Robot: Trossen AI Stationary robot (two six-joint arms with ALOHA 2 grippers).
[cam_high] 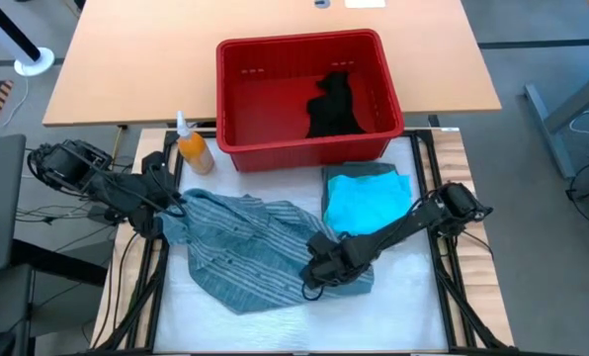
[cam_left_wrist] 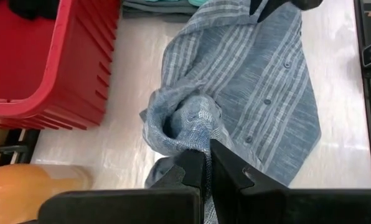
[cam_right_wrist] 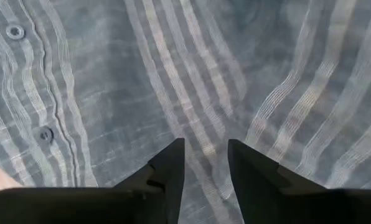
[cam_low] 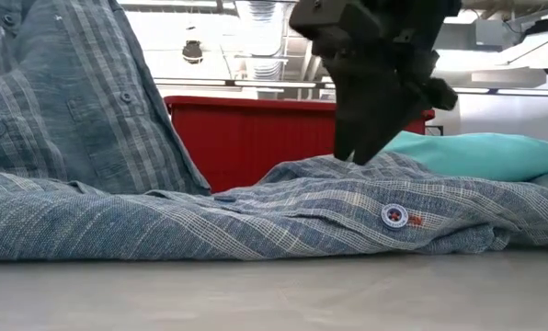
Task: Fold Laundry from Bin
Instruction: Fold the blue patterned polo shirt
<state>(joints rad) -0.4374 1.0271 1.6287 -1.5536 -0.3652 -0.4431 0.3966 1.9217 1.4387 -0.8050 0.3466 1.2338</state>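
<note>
1. Blue-grey striped button shirt (cam_high: 245, 247) lies bunched on the white-covered counter (cam_high: 413, 316), just in front of the red slotted plastic bin (cam_high: 304, 148).
2. Left end effector (cam_left_wrist: 205, 163) is clenched on a gathered fold at the shirt's left edge, lifting it high.
3. Right end effector (cam_right_wrist: 205, 163) hovers over the shirt's right part w/ fingers apart, nothing gripped.
4. To do it well, prob.: right should pinch the opposite edge, then both pull apart so the fabric spreads flat, no twist.
5. Nearby: black garment (cam_high: 334, 104) in the bin; turquoise garment (cam_high: 369, 203) stacked on a grey-green one (cam_high: 359, 173), just beside the shirt; keep clear. Orange bottle (cam_high: 193, 148) stands near the left arm.
</note>
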